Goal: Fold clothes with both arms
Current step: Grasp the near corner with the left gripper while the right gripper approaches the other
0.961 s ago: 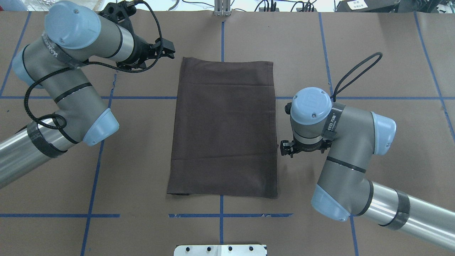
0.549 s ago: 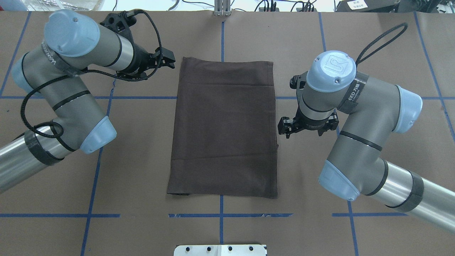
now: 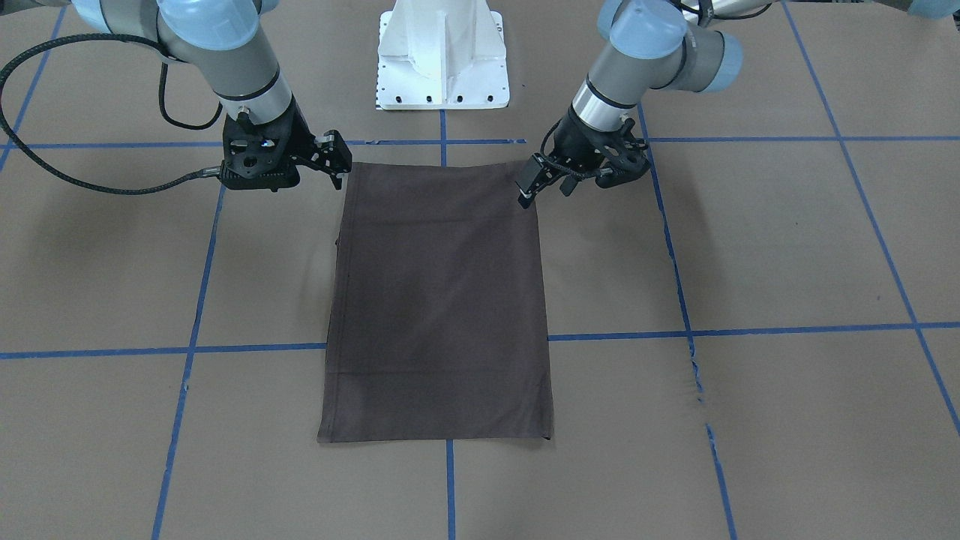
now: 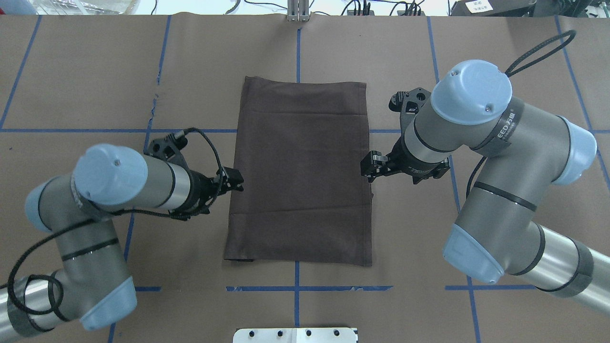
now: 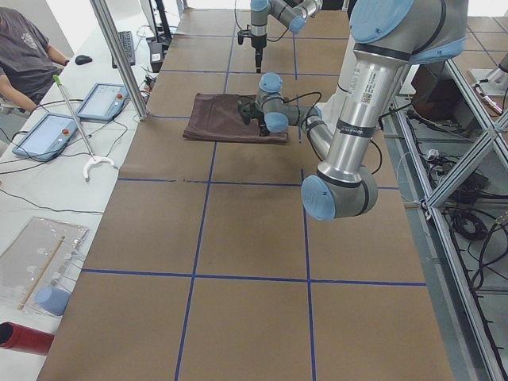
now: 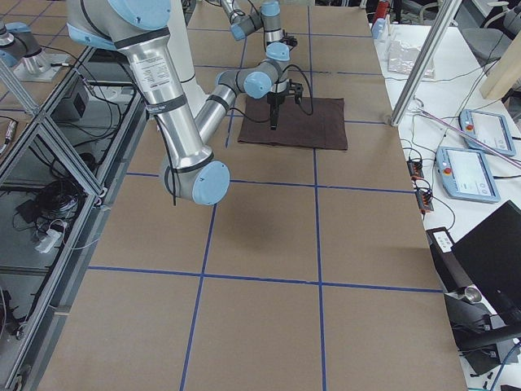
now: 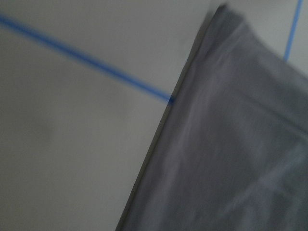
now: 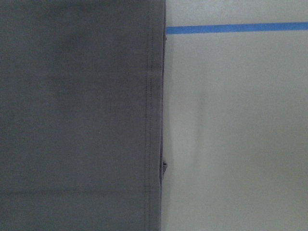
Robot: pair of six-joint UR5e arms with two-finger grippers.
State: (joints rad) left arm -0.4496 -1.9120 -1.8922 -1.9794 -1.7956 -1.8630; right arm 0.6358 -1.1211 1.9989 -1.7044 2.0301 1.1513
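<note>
The dark brown T-shirt (image 4: 300, 171) lies flat on the table, folded into a tall rectangle; collar, lettering and tags are hidden. It also shows in the front view (image 3: 439, 300). My left gripper (image 4: 233, 180) hovers at the shirt's left edge, about midway along it; it looks open and empty. My right gripper (image 4: 369, 166) hovers at the right edge, about midway along it, and also looks open and empty. The left wrist view shows the shirt's edge (image 7: 231, 159); the right wrist view shows a stitched hem (image 8: 77, 110). No fingers show there.
Blue tape lines (image 4: 190, 130) grid the brown table cover. The white pedestal base (image 3: 442, 52) stands at the robot side. Tablets (image 5: 103, 99) and a metal post (image 5: 119, 55) stand on the operators' bench beyond the far edge, and a person (image 5: 24, 48) sits there.
My left arm swung from the shirt's far left corner back toward the robot, to the left edge. My right arm rose and shifted, its gripper closing in on the right edge.
</note>
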